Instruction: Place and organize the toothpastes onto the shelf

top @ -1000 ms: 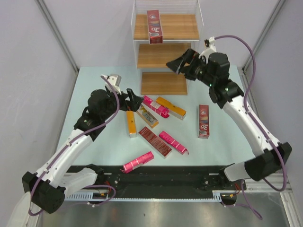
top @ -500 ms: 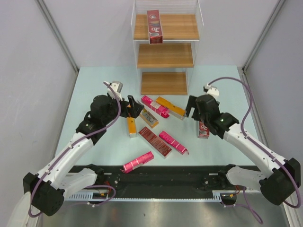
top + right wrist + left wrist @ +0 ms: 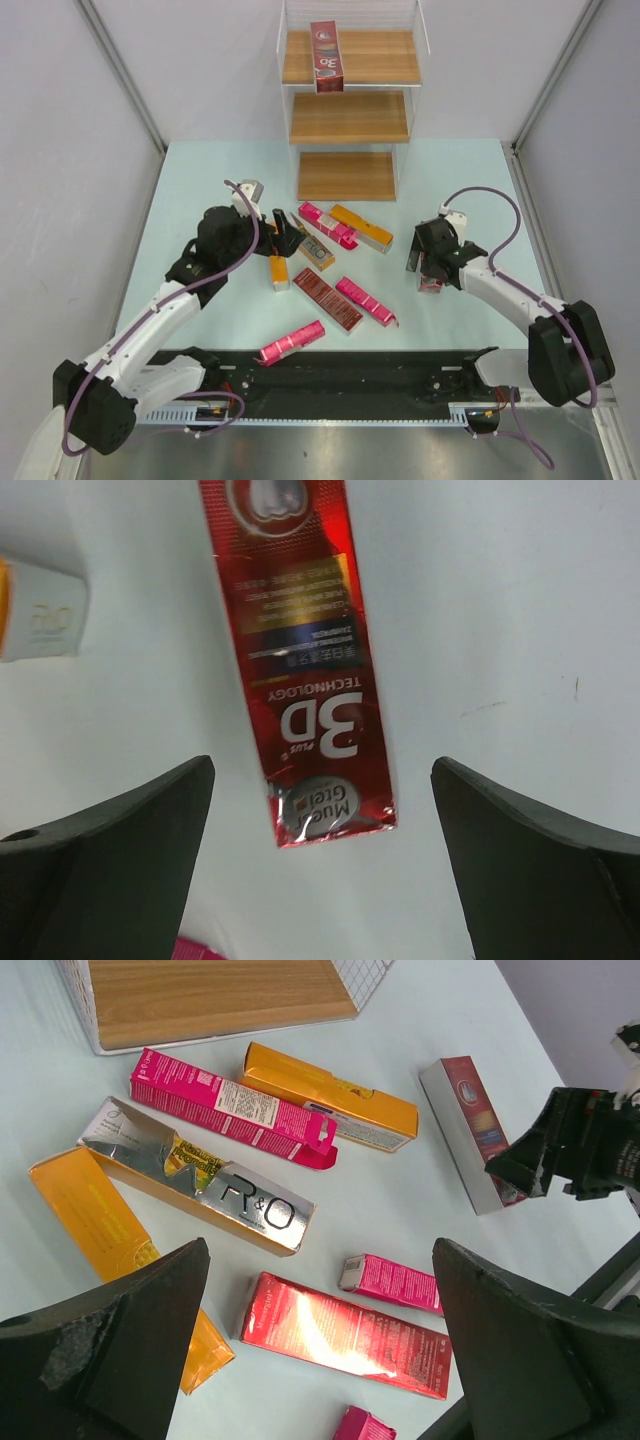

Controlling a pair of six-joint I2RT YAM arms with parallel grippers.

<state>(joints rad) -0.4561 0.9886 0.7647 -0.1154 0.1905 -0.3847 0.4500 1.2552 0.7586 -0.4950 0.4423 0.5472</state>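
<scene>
Toothpastes are mostly unplaced: one dark red carton (image 3: pixel 326 57) stands on the top tier of the shelf (image 3: pixel 350 118), the two lower tiers hold nothing, and eight others lie on the surface (image 3: pixel 200 180). Right gripper (image 3: pixel 322 765) hangs spread wide over a lone red carton (image 3: pixel 300 650), not grasping it. Left gripper (image 3: pixel 320 1250), likewise released, hovers above the crowded cluster, where a silver carton (image 3: pixel 200 1175) lies against an orange one (image 3: pixel 110 1230) with a pink one (image 3: pixel 230 1105) just beside, which may hamper a clean pick.
</scene>
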